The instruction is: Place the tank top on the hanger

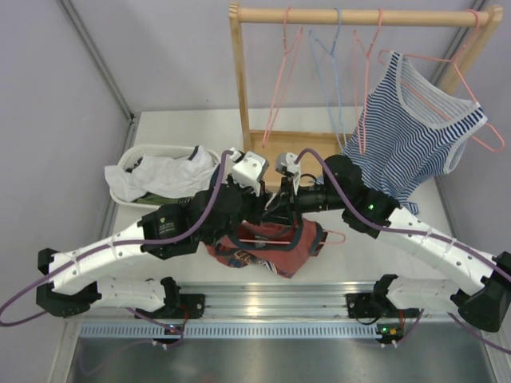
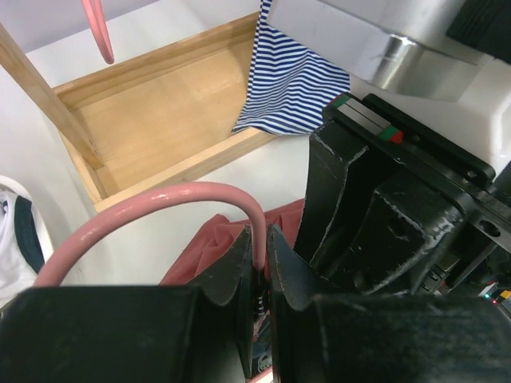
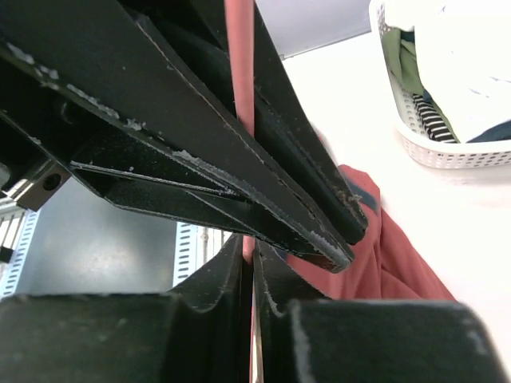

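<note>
The hanger [image 1: 275, 237] is held up in front of the wooden rack [image 1: 359, 14], towards the arm bases, with the tank top [image 1: 291, 251] on it. Its long axis runs left to right, roughly parallel with the rack's top bar. A pink loop of it pokes out past the shirt's right edge, but I cannot tell whether that loop is the hook or a shoulder corner. The wire is thin and glossy pink. In the left wrist view a curved stretch of it arcs up and over into the fingers.

The tank top hangs, crumpled and rust-red, from the hanger above the white table [image 1: 184, 128], just in front of the rack's base tray. It is wider left to right than front to back. Dark navy trim shows along its folds, and a patch of blue-and-white print faces up on the side furthest from the rack.

Both grippers meet over the tank top, between it and the rack's base. The left gripper [image 2: 257, 259] is pinched tight on the pink wire with a small gap between its fingers. The right gripper [image 3: 249, 259] is likewise clamped on the wire, right against the left one.

A blue-and-white striped tank top [image 1: 407, 136] hangs from the rack's right end. Left of the rack, a white basket [image 1: 152, 149] holds a white cloth [image 1: 172, 171].
</note>
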